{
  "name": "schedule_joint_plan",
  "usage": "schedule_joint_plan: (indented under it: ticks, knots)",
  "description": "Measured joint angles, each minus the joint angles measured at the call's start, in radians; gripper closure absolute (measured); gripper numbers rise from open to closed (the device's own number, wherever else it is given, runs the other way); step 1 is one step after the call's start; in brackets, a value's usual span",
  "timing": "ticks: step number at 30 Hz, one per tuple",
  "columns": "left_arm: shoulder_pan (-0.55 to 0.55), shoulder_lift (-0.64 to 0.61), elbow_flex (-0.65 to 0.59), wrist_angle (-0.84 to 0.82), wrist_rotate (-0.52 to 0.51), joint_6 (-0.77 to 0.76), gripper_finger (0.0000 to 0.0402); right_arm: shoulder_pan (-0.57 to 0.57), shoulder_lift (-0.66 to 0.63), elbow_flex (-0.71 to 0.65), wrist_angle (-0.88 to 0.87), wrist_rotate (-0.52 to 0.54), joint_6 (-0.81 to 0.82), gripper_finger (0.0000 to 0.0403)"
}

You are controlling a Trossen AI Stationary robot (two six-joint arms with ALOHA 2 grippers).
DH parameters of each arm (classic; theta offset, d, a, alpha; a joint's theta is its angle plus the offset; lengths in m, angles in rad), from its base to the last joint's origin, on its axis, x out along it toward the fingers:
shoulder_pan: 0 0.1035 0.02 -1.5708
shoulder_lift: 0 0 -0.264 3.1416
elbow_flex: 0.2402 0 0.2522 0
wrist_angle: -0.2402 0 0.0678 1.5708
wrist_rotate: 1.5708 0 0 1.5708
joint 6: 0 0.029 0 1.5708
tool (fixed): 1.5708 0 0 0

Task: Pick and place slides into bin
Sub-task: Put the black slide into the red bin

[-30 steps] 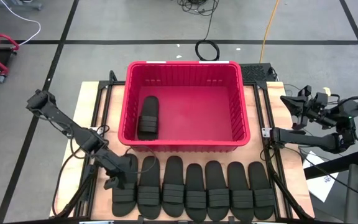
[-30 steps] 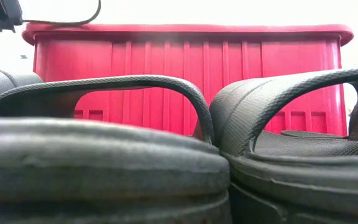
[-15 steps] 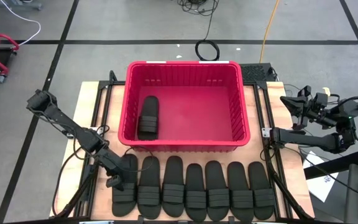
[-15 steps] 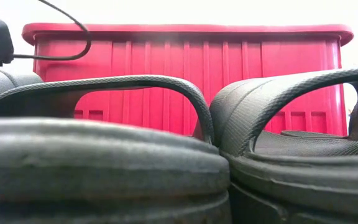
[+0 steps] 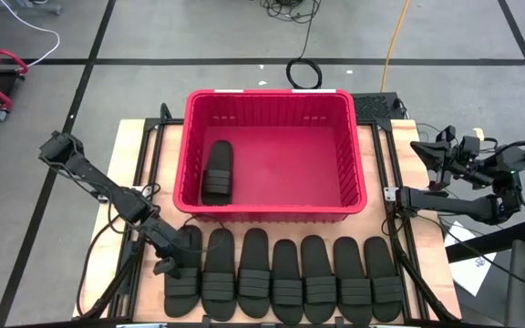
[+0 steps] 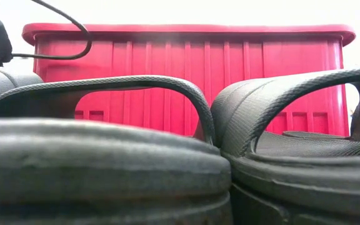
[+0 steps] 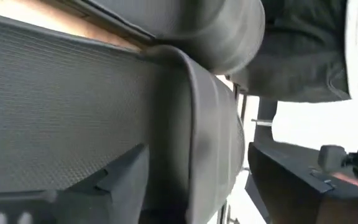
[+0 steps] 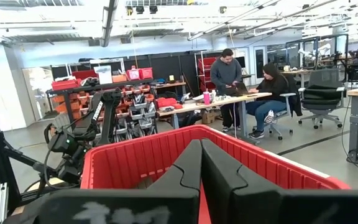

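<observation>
Locate the bin (image 5: 272, 100) at the centre of the counter (image 5: 128, 155). It contains one slide (image 5: 217, 171), lying flat against the bin's left wall near the front corner. The remaining seven slides (image 5: 285, 278) lie in a row on the counter just in front of the bin, side by side and touching. Note the left gripper (image 5: 167, 264) at the leftmost slide (image 5: 183, 273) of that row, down against its outer edge; you cannot tell just how wide its fingers stand, but they do not grip it yet. The right gripper (image 8: 201, 163) waits off the bin's right side, its fingers pressed together and holding nothing.
</observation>
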Motion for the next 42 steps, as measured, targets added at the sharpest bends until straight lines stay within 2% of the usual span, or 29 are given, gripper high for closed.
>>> schedule_joint_plan:
  ticks: [6,14,20,25,27,31,35,39,42]
  knots:
    - [-0.014,0.000,0.000,0.002,0.046,0.040,0.0222,0.000,0.000,0.000,0.000,0.000,-0.002,0.0403]
    - [-0.039,0.001,0.000,0.082,0.118,0.047,0.0386,0.000,0.000,0.000,0.000,0.000,-0.004,0.0403]
    - [-0.038,0.001,0.013,0.176,0.081,0.028,0.0397,0.000,0.000,0.000,0.000,0.000,-0.004,0.0403]
    - [-0.039,0.001,0.124,0.197,0.086,0.007,0.0399,0.000,0.000,0.000,0.000,0.000,-0.004,0.0403]
    - [-0.041,0.000,0.196,0.108,0.089,0.024,0.0399,0.000,0.000,0.000,0.000,0.001,-0.004,0.0403]
    - [-0.065,0.001,0.331,-0.193,0.041,0.120,0.0400,0.000,0.000,0.000,0.000,0.001,-0.004,0.0403]
    - [-0.066,0.000,0.397,-0.406,0.025,0.141,0.0400,0.000,0.000,0.000,0.000,0.002,-0.004,0.0403]
    - [-0.082,-0.002,0.415,-0.466,0.027,0.130,0.0400,0.000,0.000,0.000,0.001,0.002,-0.004,0.0403]
    - [-0.103,-0.002,0.431,-0.472,-0.021,0.137,0.0401,0.000,0.000,0.000,0.000,0.003,-0.004,0.0403]
